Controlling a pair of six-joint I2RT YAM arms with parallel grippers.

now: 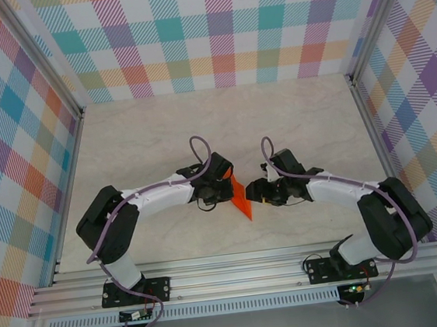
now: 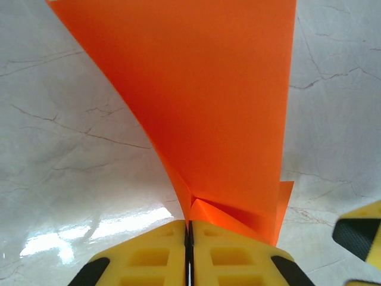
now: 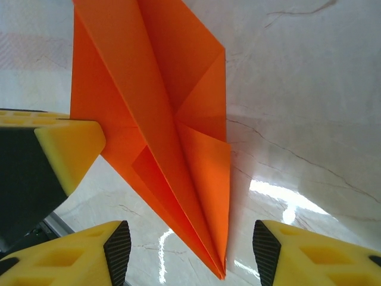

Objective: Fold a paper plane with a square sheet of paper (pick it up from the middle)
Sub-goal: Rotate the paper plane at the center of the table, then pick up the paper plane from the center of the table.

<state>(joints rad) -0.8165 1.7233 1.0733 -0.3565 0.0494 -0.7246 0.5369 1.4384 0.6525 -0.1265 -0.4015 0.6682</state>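
While the left hand (image 1: 227, 186) pinches the paper plane (image 1: 242, 200), its two yellow fingers (image 2: 155, 250) press flat together on a small folded corner of the bright orange sheet. From the left hand's own camera, the paper plane (image 2: 214, 107) rises straight out of that shut left hand (image 2: 189, 229) and broadens away from it, held off the pale marbled worktop (image 2: 71, 149) that lies beyond the left hand. The right hand (image 1: 259, 194) sits just beside the left hand, on the other side of the paper, and one of its yellow, black-padded fingers (image 2: 360, 235) shows to the right of the left hand's fingers. From the right wrist, the paper plane (image 3: 161, 119) appears as a narrow dart with a centre crease and folded flaps, one edge against the left hand (image 3: 59, 149). The right hand (image 3: 190, 241) stands wide, a finger on either side of the dart's point, neither touching the paper.
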